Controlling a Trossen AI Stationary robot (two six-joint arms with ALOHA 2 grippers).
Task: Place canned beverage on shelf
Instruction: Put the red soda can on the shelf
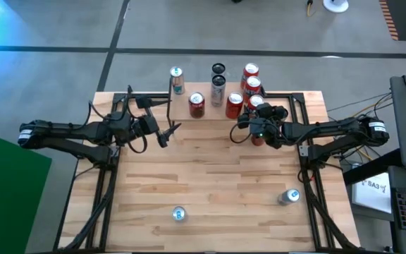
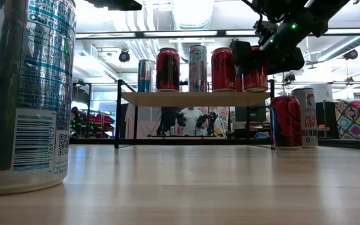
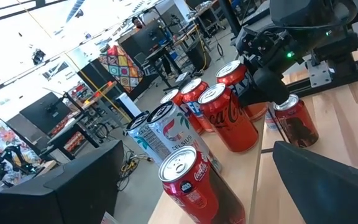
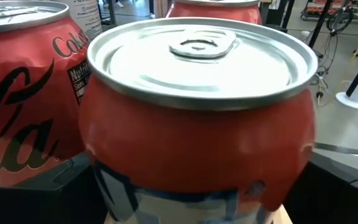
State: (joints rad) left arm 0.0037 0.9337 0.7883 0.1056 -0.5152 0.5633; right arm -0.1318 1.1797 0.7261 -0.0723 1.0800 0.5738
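The right gripper has its fingers spread wide around a red can standing upright at the right end of the shelf, whether the pads touch it I can't tell, with a cola can just beside it. Over on the left, the left gripper hangs with its fingers apart and empty, near the shelf's left end. On the table stand 4 more cans, among them a silver-blue can near the front edge and another can toward the right.
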